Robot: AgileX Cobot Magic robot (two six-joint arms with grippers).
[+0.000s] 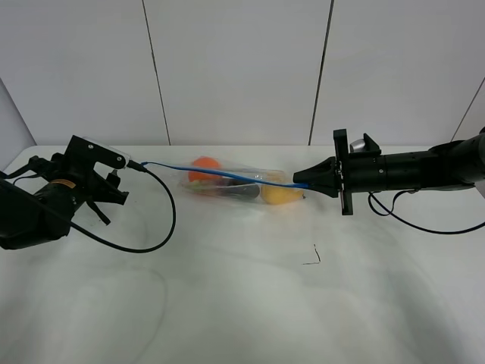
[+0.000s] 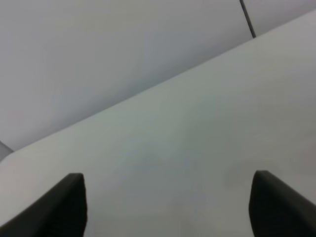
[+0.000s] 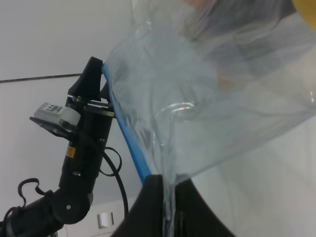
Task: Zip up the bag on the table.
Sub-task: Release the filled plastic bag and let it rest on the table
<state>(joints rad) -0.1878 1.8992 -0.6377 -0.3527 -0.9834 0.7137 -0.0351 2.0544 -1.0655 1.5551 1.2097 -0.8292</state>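
The clear bag (image 1: 242, 186) lies on the white table (image 1: 227, 303), with an orange (image 1: 204, 168), a dark eggplant (image 1: 242, 193) and a yellow pear (image 1: 280, 196) inside. Its blue zip strip (image 1: 220, 174) runs from its free left end to the right gripper. My right gripper (image 1: 305, 183) is shut on the bag's right corner; in the right wrist view the fingertips (image 3: 153, 190) pinch the plastic (image 3: 207, 89) beside the blue strip (image 3: 123, 128). My left gripper (image 1: 117, 178) stands at the strip's left end. Its fingers (image 2: 69, 207) are wide open with only bare table between them.
A black cable (image 1: 163, 220) loops from the left arm across the table in front of the bag. A small dark mark (image 1: 314, 258) sits on the table in front of the right gripper. Another cable (image 1: 424, 224) hangs under the right arm. A panelled wall stands behind.
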